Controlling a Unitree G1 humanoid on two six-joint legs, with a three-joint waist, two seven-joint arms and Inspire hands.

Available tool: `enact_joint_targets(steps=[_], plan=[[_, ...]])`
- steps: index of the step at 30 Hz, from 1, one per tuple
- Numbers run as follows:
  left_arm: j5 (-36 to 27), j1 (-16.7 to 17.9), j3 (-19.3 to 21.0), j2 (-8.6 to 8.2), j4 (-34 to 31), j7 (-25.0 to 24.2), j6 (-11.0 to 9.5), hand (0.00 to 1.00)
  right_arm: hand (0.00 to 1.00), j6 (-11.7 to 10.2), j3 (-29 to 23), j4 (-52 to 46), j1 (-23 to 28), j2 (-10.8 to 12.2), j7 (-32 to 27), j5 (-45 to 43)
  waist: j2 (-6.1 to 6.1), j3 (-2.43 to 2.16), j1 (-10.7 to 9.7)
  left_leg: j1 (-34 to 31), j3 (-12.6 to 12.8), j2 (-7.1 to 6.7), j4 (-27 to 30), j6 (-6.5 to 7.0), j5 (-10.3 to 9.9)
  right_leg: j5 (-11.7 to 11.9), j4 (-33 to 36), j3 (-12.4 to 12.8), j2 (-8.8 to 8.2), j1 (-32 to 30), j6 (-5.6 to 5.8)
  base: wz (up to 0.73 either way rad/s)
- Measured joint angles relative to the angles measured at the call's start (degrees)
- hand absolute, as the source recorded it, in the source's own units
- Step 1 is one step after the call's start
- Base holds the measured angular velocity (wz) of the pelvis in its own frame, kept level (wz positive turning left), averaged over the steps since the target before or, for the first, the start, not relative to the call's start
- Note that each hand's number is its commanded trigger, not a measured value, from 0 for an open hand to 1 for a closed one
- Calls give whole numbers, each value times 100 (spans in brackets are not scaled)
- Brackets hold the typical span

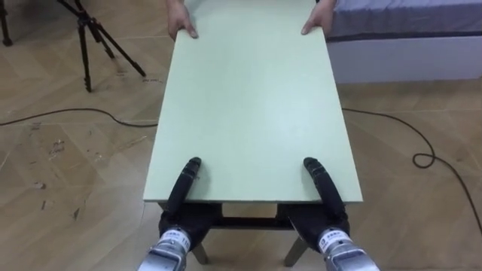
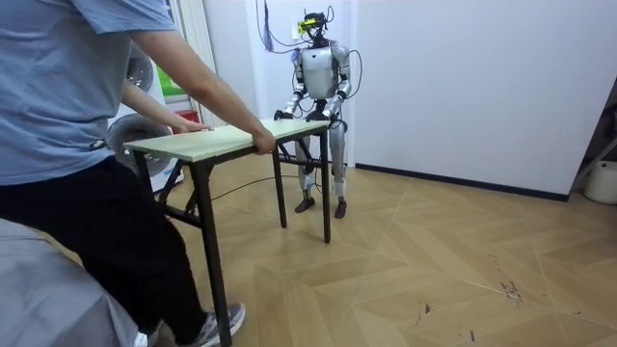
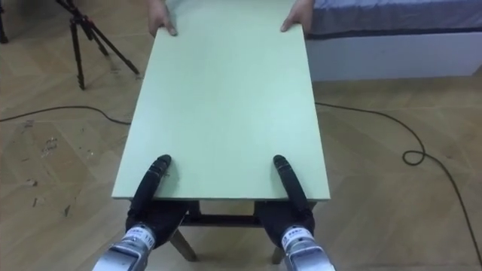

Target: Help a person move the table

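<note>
We look down on a pale green tabletop [image 1: 252, 105] that runs straight away from the robot, from 6 o'clock to 12 o'clock. At the 6 o'clock edge the left hand [image 1: 183, 188] and the right hand [image 1: 322, 188] are each clamped on the board near a corner. Their dark fingers lie flat on top and point toward 12 o'clock, and the rest of each hand is tucked under the edge. At the 12 o'clock end a person [image 2: 67, 116] grips the two long side edges, with one of the person's hands [image 1: 181, 26] at 11 o'clock and the other at 1 o'clock. A black tripod [image 1: 90, 34] stands on the wooden floor [image 1: 68, 173] at 10 o'clock, and a bed [image 1: 407, 38] with a grey cover sits at 2 o'clock. A dark cable [image 1: 75, 114] lies on the floor at 9 o'clock. In the room view the robot stands upright at the far end of the table, close to a white wall [image 2: 463, 87]. The person, in a blue shirt and dark trousers, leans over the near end. We cannot tell whether the black table legs [image 2: 214, 260] are off the floor.
</note>
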Motion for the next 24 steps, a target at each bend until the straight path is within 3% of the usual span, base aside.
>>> enact_joint_targets(steps=[6, 9, 13, 16, 24], plan=[[1, 134, -15, -25, -298, -74, -1, 100, 100, -3, 2, -398, 131, -93, 45, -27, -38, -19, -9, 12, -11, -1, -8, 0, 0, -8, 2, 3, 2, -1, 9, 0], [1, 361, -108, -26, -538, -135, -31, 100, 100, -43, 7, -517, 338, -112, 348, -209, -118, -59, -8, 11, -11, 0, -8, 0, 0, -20, 0, 3, 1, 0, 26, 0], [4, 597, -250, -12, -725, -280, -163, 100, 100, -72, 34, -649, 564, -140, 601, -247, -177, -46, 33, 26, -12, 0, -23, 0, 0, -22, -1, -7, 0, 12, 28, 0], [84, 652, -378, 4, -725, -322, -373, 100, 100, -130, 75, -648, 629, -116, 643, -326, -194, -36, 30, 14, -33, 0, -24, -1, -1, -35, -1, -12, -1, 12, 35, 4], [65, 751, -617, 33, -726, -365, -644, 100, 100, -333, 205, -642, 708, -185, 756, -382, -279, 15, 23, -112, -54, 45, 113, -57, -39, -126, 83, -8, 29, -71, -37, 2]])
